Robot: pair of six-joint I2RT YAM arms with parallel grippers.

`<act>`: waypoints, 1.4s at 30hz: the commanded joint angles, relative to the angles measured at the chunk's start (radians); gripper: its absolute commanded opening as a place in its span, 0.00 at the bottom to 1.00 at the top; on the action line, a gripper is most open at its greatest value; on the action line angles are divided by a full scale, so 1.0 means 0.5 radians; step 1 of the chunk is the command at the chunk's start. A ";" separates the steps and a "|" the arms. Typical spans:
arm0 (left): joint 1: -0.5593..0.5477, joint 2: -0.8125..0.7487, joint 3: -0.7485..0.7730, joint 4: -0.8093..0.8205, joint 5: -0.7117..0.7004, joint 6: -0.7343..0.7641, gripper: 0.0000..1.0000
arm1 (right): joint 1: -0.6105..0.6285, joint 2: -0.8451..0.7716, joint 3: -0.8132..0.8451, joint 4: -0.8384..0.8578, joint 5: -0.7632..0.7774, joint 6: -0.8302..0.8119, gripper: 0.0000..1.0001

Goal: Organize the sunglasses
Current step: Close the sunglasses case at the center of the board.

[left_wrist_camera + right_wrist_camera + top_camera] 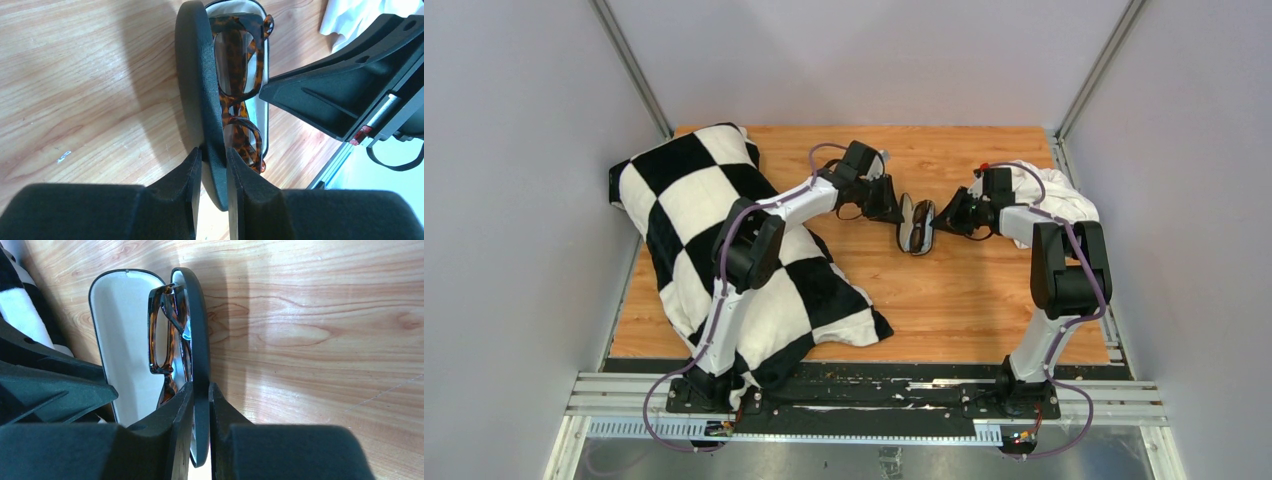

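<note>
Fingers [191, 172] of the left gripper [213, 159] and right gripper [201, 390] each pinch one half of the open case [192, 75], sunglasses [241, 82] resting inside. Closing unevenly could jam the frame on the rim.

Tortoiseshell brown sunglasses [240, 96], black case [195, 75] lined white, black-and-white checkered cloth [684, 200]

No writing, label, brand, number or sign is legible anywhere.
</note>
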 commanded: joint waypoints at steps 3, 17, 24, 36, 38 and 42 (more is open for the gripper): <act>-0.132 0.080 0.143 0.059 0.161 -0.015 0.25 | 0.043 0.033 -0.047 0.029 -0.086 0.049 0.18; -0.224 0.202 0.339 -0.011 0.213 -0.017 0.25 | 0.058 0.027 -0.069 0.052 -0.084 0.073 0.18; -0.260 0.245 0.398 -0.036 0.218 -0.020 0.25 | 0.059 0.019 -0.071 0.060 -0.091 0.084 0.18; -0.258 0.103 0.377 -0.078 0.201 0.023 0.25 | 0.061 -0.048 -0.106 0.029 -0.071 0.057 0.18; -0.251 0.039 0.358 -0.078 0.196 0.032 0.26 | 0.061 -0.068 -0.113 0.014 -0.061 0.045 0.20; -0.230 -0.121 0.237 -0.062 0.183 0.055 0.26 | 0.058 -0.089 -0.124 -0.024 -0.039 0.020 0.28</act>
